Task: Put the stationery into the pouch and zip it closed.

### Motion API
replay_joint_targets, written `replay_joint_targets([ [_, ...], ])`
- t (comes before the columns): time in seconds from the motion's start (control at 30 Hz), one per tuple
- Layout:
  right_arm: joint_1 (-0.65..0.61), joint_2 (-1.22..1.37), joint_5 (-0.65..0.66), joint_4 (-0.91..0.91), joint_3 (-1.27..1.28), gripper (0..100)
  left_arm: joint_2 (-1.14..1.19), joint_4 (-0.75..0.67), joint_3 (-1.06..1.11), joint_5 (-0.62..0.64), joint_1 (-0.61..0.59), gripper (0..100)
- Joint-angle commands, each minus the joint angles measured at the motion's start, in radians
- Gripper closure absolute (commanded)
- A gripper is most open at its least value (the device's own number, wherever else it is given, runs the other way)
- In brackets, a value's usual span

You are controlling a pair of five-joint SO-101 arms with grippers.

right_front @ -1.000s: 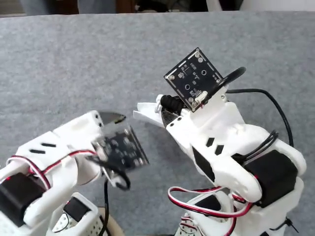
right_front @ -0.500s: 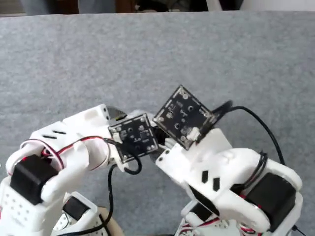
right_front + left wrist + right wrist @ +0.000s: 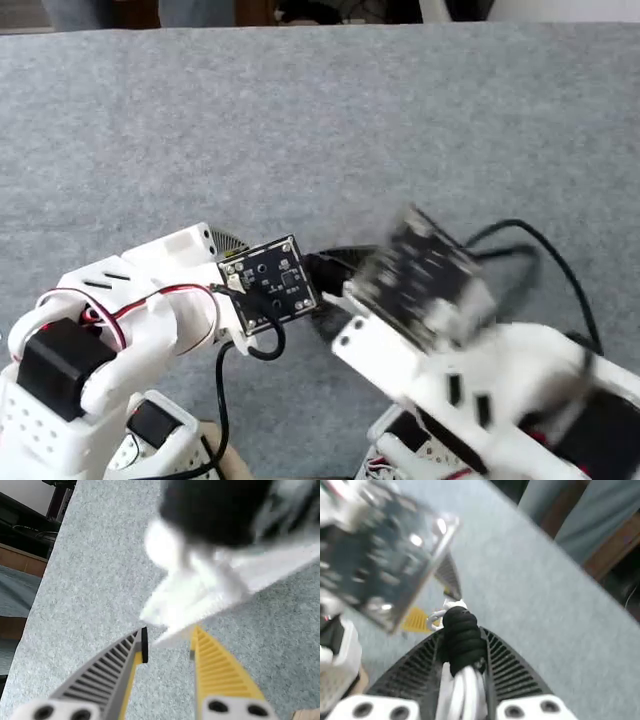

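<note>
My right gripper (image 3: 463,631) has black ribbed fingers shut on the black coiled cord end of the white pouch. It sits just in front of the left arm's camera board (image 3: 385,555). My left gripper (image 3: 169,641) stands open with one grey and one yellow finger. A blurred white and black shape (image 3: 200,590), the pouch in my right gripper, hangs close beyond its tips. In the high view both arms meet low at the table's centre, the left camera board (image 3: 270,285) next to the right camera board (image 3: 420,275).
Grey felt (image 3: 320,120) covers the whole table. Dark furniture (image 3: 300,10) lines its far edge. Black camera cables (image 3: 530,250) loop off the right arm. A tan rounded piece (image 3: 228,464) shows at the near edge between the arm bases.
The left arm swung in toward the centre, then stayed. The right arm pulled back and down to the right with the pouch, and its camera board dropped lower.
</note>
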Motion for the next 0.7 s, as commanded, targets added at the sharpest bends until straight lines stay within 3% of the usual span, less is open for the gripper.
replay_joint_targets([
  [0.0, -0.012, 0.01, 0.012, 0.006, -0.097, 98.6, -0.006, 0.008, -0.012, 0.009, -0.012, 83],
  [0.57, -0.018, 0.022, 0.025, 0.003, 0.064, 98.6, -0.008, 0.044, -0.102, 0.012, -0.005, 83],
  [0.67, -0.064, 0.022, 0.023, 0.003, 0.093, 98.6, -0.008, 0.043, -0.096, 0.012, -0.005, 83],
])
